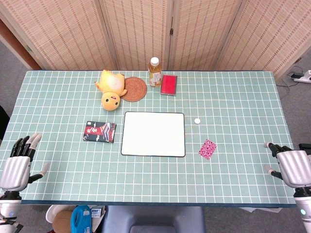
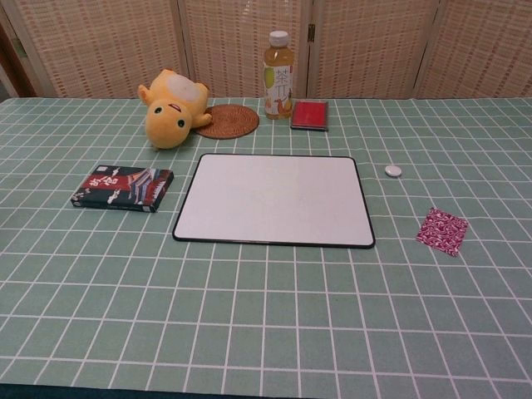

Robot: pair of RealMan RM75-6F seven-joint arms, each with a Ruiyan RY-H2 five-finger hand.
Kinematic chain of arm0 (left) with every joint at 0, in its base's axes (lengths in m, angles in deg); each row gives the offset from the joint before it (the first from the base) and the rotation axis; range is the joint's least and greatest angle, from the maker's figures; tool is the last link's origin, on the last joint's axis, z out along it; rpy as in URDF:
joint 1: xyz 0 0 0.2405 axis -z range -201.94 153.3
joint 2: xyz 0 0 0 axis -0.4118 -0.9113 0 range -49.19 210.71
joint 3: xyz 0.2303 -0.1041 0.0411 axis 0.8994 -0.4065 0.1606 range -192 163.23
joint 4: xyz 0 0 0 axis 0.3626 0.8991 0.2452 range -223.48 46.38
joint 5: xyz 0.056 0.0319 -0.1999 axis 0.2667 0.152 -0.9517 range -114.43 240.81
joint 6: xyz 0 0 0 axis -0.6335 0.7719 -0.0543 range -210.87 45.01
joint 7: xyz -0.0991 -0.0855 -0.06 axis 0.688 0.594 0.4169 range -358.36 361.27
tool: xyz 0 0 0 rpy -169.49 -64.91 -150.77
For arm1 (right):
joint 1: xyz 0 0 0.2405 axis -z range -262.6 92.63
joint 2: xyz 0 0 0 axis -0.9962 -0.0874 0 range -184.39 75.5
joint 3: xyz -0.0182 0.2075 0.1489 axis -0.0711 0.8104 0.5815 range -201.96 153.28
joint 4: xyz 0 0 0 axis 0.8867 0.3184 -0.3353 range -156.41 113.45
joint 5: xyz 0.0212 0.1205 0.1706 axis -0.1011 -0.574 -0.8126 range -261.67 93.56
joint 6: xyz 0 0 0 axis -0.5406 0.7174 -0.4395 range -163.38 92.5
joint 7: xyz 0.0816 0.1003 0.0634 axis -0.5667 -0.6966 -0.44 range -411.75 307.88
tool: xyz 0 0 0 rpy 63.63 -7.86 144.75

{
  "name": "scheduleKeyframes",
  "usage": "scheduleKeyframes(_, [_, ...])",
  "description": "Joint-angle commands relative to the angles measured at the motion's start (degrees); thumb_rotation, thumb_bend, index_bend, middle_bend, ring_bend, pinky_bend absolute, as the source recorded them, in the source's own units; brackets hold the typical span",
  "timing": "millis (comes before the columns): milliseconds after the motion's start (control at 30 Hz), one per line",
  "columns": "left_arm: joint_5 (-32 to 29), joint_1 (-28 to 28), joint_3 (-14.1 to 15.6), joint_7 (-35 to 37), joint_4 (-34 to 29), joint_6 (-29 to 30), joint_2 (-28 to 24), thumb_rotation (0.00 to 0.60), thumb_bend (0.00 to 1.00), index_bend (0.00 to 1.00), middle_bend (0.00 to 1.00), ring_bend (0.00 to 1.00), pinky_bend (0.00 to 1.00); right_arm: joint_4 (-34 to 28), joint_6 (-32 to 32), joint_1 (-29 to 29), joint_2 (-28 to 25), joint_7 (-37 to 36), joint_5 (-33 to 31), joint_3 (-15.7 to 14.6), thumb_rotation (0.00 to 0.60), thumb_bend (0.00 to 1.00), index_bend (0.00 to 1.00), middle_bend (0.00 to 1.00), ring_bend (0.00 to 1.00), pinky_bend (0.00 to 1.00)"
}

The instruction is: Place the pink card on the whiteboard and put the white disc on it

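The whiteboard (image 1: 153,134) (image 2: 276,199) lies flat and bare in the middle of the green checked table. A pink patterned card (image 1: 207,149) (image 2: 442,230) lies on the cloth to its right. The small white disc (image 1: 197,121) (image 2: 393,170) sits just off the board's far right corner. My left hand (image 1: 18,162) hovers at the near left edge of the table, fingers apart and empty. At the near right edge my right hand (image 1: 289,165) is likewise open, well short of the card. Neither hand shows in the chest view.
A dark patterned box (image 1: 100,131) (image 2: 122,188) lies left of the board. At the back stand a yellow plush toy (image 1: 111,87) (image 2: 172,107), a woven coaster (image 1: 134,89) (image 2: 227,120), a tea bottle (image 1: 154,72) (image 2: 279,75) and a red box (image 1: 168,84) (image 2: 311,115).
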Motion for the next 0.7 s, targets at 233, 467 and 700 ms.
scheduleKeyframes(233, [0.0, 0.1, 0.1, -0.1, 0.1, -0.2, 0.1, 0.600, 0.32, 0.00, 0.00, 0.00, 0.00, 0.0, 1.0, -0.5, -0.1, 0.4, 0.2, 0.7, 0.600, 0.14, 0.33, 0.53, 0.58, 0.83])
scheduleKeyframes(467, [0.1, 0.2, 0.0, 0.3, 0.0, 0.0, 0.1, 0.600, 0.32, 0.00, 0.00, 0.00, 0.00, 0.3, 8.0, -5.5, -0.5, 0.9, 0.3, 2.3, 0.600, 0.14, 0.33, 0.62, 0.74, 0.85])
scheduleKeyframes(700, [0.0, -0.3, 0.3, 0.1, -0.2, 0.4, -0.1, 0.600, 0.32, 0.00, 0.00, 0.00, 0.00, 0.9, 19.9, -13.8, 0.2, 2.4, 1.0, 3.4, 0.600, 0.14, 0.33, 0.77, 0.90, 0.99])
